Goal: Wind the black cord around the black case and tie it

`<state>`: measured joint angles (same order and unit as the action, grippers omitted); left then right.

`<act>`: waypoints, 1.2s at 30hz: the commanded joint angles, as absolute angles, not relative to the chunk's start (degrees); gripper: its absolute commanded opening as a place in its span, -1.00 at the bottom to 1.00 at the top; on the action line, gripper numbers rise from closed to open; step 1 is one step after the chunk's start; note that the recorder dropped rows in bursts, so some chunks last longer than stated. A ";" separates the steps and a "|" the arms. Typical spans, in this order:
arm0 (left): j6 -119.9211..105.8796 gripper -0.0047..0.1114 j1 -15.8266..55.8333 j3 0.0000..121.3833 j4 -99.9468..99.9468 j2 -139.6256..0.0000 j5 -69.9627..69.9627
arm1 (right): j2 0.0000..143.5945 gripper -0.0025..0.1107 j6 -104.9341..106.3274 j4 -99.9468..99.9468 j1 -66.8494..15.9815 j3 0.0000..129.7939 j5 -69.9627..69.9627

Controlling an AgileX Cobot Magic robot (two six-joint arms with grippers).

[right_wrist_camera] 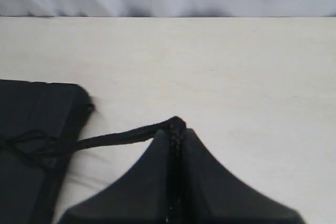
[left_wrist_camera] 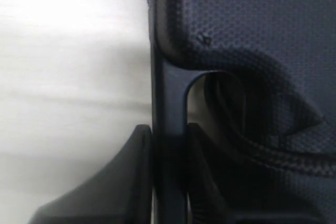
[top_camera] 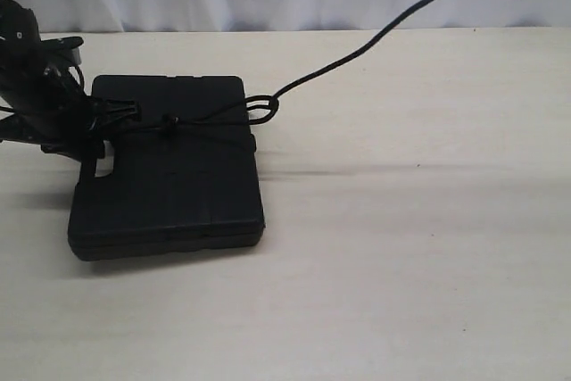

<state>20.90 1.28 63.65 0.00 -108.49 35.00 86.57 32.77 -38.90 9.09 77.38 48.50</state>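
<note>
Case: your case (top_camera: 169, 185) lies flat on the table (top_camera: 410, 265), toward 9 o'clock from the middle of the exterior view. Its handle (top_camera: 89, 167) is on the 9 o'clock side.

Cord on lid: the cord (top_camera: 214, 118) crosses the lid from the 9 o'clock edge to the 3 o'clock edge, over the far part of the case. Whether it passes underneath, you cannot tell.

Knot: a small knot (top_camera: 168, 122) sits on the cord about mid-lid.

Loop: a narrow loop (top_camera: 264, 107) lies just past the case's 3 o'clock edge.

Free run: from the loop the cord climbs toward 2 o'clock, off the table, with a slight bend and little slack.

Right gripper: your right gripper (right_wrist_camera: 176, 129) is up in the 2 o'clock corner of the exterior view (only a sliver shows there), well apart from the case. Its fingers are pinched together on the cord, which bends sharply at their tips toward the case.

Left gripper: your left gripper (left_wrist_camera: 168, 128) is at the case's 9 o'clock edge. It is clenched on the handle bar, with one finger outside and one inside the cut-out, both touching.
</note>
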 commanded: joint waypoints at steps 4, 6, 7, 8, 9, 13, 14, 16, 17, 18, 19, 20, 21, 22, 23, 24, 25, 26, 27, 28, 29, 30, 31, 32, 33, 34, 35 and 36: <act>21.02 -0.92 0.87 64.18 0.59 -107.49 31.76 | 86.52 -0.88 23.11 -22.34 9.96 69.39 32.93; 20.92 -0.92 0.87 64.18 0.86 -107.49 31.77 | 87.43 -0.88 21.59 -20.15 9.96 67.09 29.18; 20.75 -0.92 0.87 64.18 0.86 -107.49 31.77 | 88.10 -0.88 21.30 -19.25 9.96 65.93 27.33; 20.74 -0.92 0.87 64.18 0.96 -107.49 31.77 | 88.72 -0.88 21.03 -18.46 9.96 65.13 26.06; 20.74 -0.92 0.87 64.18 1.04 -107.49 31.77 | 89.66 -0.88 20.38 -17.47 9.96 64.34 24.70; 20.74 -0.92 0.87 64.07 0.98 -107.49 31.77 | 94.67 -0.88 18.61 -14.37 9.96 63.57 22.86; 20.74 -0.92 0.87 64.07 0.98 -107.49 31.77 | 96.02 -0.88 18.61 -14.34 9.96 63.57 22.55; 20.74 -0.92 0.87 64.07 1.10 -107.49 31.77 | 98.55 -0.88 18.61 -14.34 9.96 63.57 21.43; 20.74 -0.92 0.87 64.07 1.41 -107.49 31.77 | 99.72 -0.88 18.61 -14.23 9.96 63.57 20.88; 20.74 -0.92 0.87 64.07 1.55 -107.49 31.77 | 100.55 -0.88 18.61 -14.08 9.96 63.57 20.57; 20.74 -0.92 0.87 64.07 2.03 -107.49 31.77 | 101.50 -0.88 18.61 -13.83 9.96 63.57 20.18; 20.74 -0.92 0.87 64.07 2.52 -107.49 31.77 | 102.29 -0.88 18.61 -13.82 10.12 63.57 19.76; 20.74 -0.92 0.87 64.07 2.52 -107.49 31.77 | 102.85 -0.88 18.34 -13.82 10.15 63.57 19.51; 20.74 -0.92 0.87 64.07 2.52 -107.49 31.77 | 103.41 -0.88 17.84 -13.82 10.58 63.57 19.35; 20.74 -0.92 0.87 64.07 2.52 -107.49 31.77 | 103.88 -0.88 16.63 -13.94 11.16 63.68 19.26; 20.74 -0.92 0.87 64.07 2.52 -107.49 31.77 | 104.36 -0.88 15.23 -13.84 11.93 63.68 19.26; 20.74 -0.92 0.87 64.07 2.52 -107.49 31.77 | 104.79 -0.88 14.24 -13.84 12.88 63.68 19.26; 20.58 -0.92 0.87 64.07 2.50 -107.49 31.77 | 105.14 -0.88 13.50 -13.84 13.96 63.68 19.55; 20.58 -0.92 0.87 64.07 2.50 -107.49 31.77 | 105.33 -0.88 13.45 -13.84 14.83 63.68 19.55; 20.58 -0.92 0.87 64.07 2.50 -107.49 31.77 | 105.63 -0.88 13.45 -13.84 15.95 63.68 19.85; 20.58 -0.92 0.87 64.07 2.50 -107.49 31.77 | 105.88 -0.88 13.45 -13.84 17.02 63.68 19.99; 20.60 -0.92 0.87 64.07 2.50 -107.49 31.63 | 106.17 -0.88 13.56 -13.84 17.81 63.68 20.25; 20.60 -0.92 0.87 64.07 2.50 -107.49 31.28 | 106.67 -0.88 14.08 -13.84 18.79 63.58 20.71; 20.60 -0.92 0.87 64.07 2.50 -107.49 31.10 | 107.12 -0.88 14.36 -13.84 19.27 63.58 20.99; 20.60 -0.92 0.87 64.07 2.50 -107.49 30.96 | 107.53 -0.88 14.57 -13.72 19.51 63.58 21.13; 20.60 -0.92 0.87 64.07 2.50 -107.49 30.86 | 108.26 -0.88 14.58 -12.99 19.51 63.58 21.13; 20.60 -0.92 0.87 64.07 2.50 -107.49 30.86 | 108.78 -0.88 14.58 -11.98 19.51 63.58 21.13; 20.60 -0.92 0.87 64.07 2.50 -107.49 30.86 | 109.44 -0.88 14.58 -11.47 19.38 63.58 21.13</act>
<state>20.66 1.28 63.65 1.95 -108.49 33.26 108.03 14.07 -13.54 19.16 63.90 20.82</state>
